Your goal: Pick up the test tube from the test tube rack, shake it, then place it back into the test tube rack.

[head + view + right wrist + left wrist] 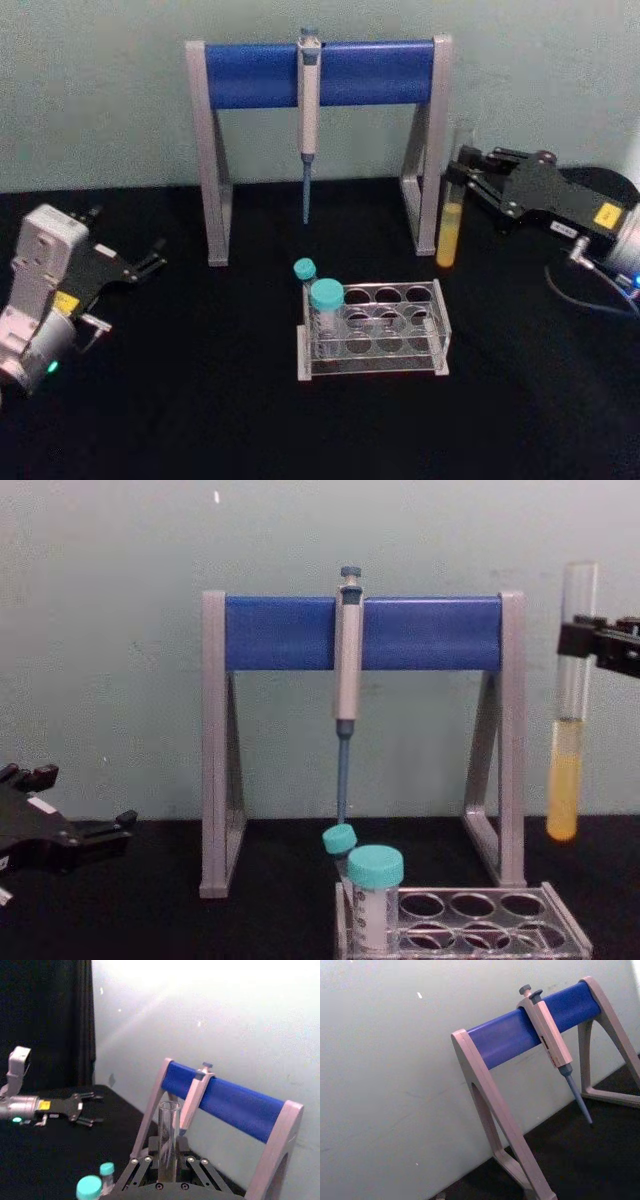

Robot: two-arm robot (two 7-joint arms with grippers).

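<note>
My right gripper (pixel 460 174) is shut on the upper part of the test tube (pixel 451 228), a long clear tube with yellow liquid in its lower part. It holds the tube upright in the air, right of the stand's right leg. From the chest, the test tube (pixel 570 740) hangs well above the table, clamped by the right gripper (pixel 584 640). The right wrist view looks down the open-topped test tube (pixel 168 1130). The clear test tube rack (pixel 438 352) sits at table centre, below and left of the tube. My left gripper (pixel 152 260) rests open at the far left.
Two teal-capped tubes (pixel 326 296) stand in the rack's left end. Behind the rack rises a grey-legged stand with a blue crossbar (pixel 255 74), with a pipette (pixel 308 120) hanging from its middle. A black cloth covers the table; a pale wall stands close behind.
</note>
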